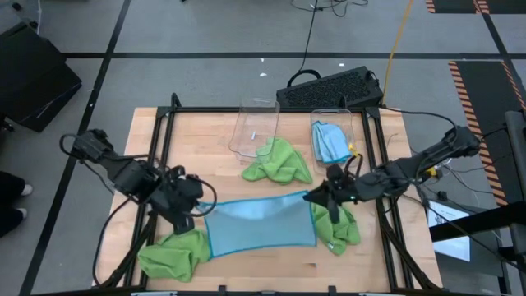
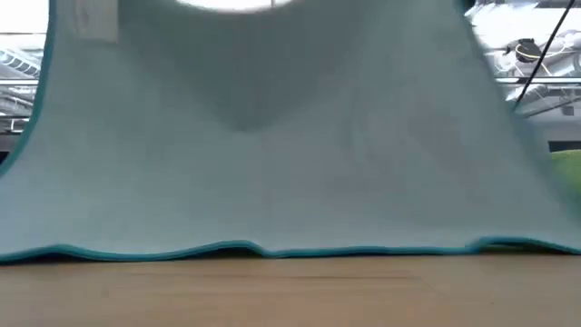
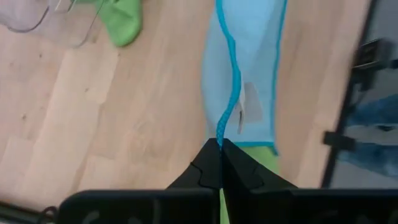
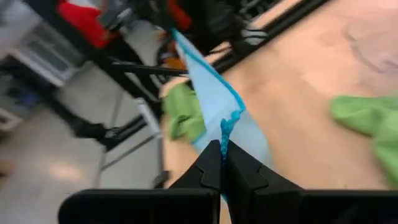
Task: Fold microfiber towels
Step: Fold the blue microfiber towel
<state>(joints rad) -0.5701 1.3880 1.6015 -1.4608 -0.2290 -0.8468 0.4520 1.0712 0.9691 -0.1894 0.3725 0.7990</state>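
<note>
Overhead, the left hand (image 1: 197,215) at eight o'clock and the right hand (image 1: 320,200) at four o'clock pinch adjacent corners of the blue towel (image 1: 261,224), stretched mid-surface (image 1: 205,140). Low down, its hem brushes wood. Wrist views show thin grips; uneven pulling could slip a corner free.

Grey tiled floor (image 1: 205,33) w/ dark seams, black case (image 1: 329,86) behind wooden table (image 1: 205,140).

Wooden table (image 1: 214,131): green towels (image 1: 279,162), blue towels (image 1: 331,141), clear bins (image 1: 253,127).

A light blue towel (image 1: 261,225) with teal edging, lime green towels (image 1: 279,160), pale wood table (image 1: 205,140).
</note>
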